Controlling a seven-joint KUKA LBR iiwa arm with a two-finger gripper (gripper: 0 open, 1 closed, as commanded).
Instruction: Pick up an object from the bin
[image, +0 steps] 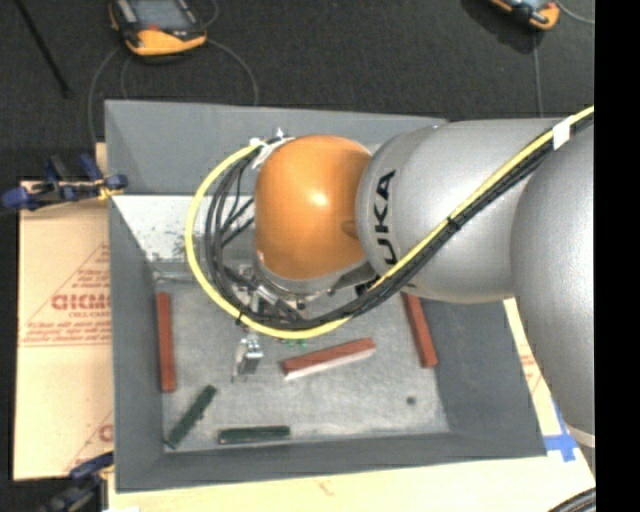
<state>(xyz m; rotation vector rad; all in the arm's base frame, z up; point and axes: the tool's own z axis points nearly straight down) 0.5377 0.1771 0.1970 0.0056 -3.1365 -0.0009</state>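
Observation:
My gripper (246, 358) pokes out below the orange wrist cover, low over the bin floor left of centre. Just to its right lies a red-brown stick with a pale side (328, 357), slightly tilted, its left end close to the gripper but apart from it. A dark green stick (254, 435) lies flat below the gripper near the front wall. Another dark green stick (191, 416) lies tilted at the front left. Nothing shows in the gripper's grasp.
A red-brown stick (165, 342) lies lengthwise along the left wall. Another red-brown stick (420, 330) lies at the right, partly under the arm. The arm and its orange cover hide the back of the bin.

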